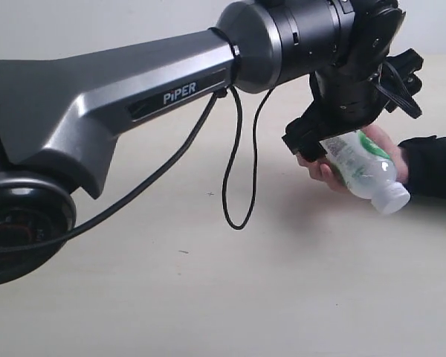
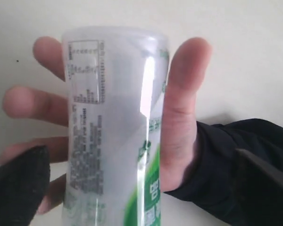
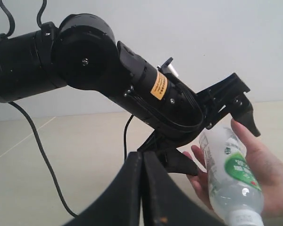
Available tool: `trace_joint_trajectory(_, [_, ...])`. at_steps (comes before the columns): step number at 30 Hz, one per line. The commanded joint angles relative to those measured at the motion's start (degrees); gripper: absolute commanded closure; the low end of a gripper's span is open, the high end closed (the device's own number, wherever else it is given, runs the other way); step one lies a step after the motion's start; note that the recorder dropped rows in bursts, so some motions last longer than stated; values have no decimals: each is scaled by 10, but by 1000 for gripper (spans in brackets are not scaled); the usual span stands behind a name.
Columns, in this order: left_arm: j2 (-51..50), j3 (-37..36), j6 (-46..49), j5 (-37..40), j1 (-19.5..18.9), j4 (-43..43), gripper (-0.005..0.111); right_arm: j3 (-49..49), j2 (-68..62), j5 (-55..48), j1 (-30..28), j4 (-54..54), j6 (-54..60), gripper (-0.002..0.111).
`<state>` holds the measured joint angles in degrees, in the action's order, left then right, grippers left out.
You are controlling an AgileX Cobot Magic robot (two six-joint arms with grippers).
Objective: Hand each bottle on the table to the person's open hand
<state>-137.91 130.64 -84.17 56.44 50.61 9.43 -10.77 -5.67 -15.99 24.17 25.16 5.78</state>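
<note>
The pale beige table (image 1: 208,297) shows a few tiny dark specks (image 1: 210,194).

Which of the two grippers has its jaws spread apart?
The left gripper, open around the bottle lying in the person's hand; the right gripper has its jaws pressed together.

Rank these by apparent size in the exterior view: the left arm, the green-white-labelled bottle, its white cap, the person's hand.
1. left arm, though it is nearest the camera.
2. green-white-labelled bottle and person's hand: unsure, since the hand is partly hidden.
3. white cap.
</note>
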Motion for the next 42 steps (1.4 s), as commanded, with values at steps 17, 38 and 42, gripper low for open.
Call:
trace_joint_trajectory(17, [86, -1, 70, 135, 38, 277, 101, 1, 3, 7, -2, -1, 2, 108])
trace_joint_trajectory(38, [140, -46, 204, 135, 87, 306, 107, 1, 3, 7, -2, -1, 2, 108])
trace_joint_trajectory(42, [176, -110, 150, 135, 81, 310, 107, 1, 3, 7, -2, -1, 2, 108])
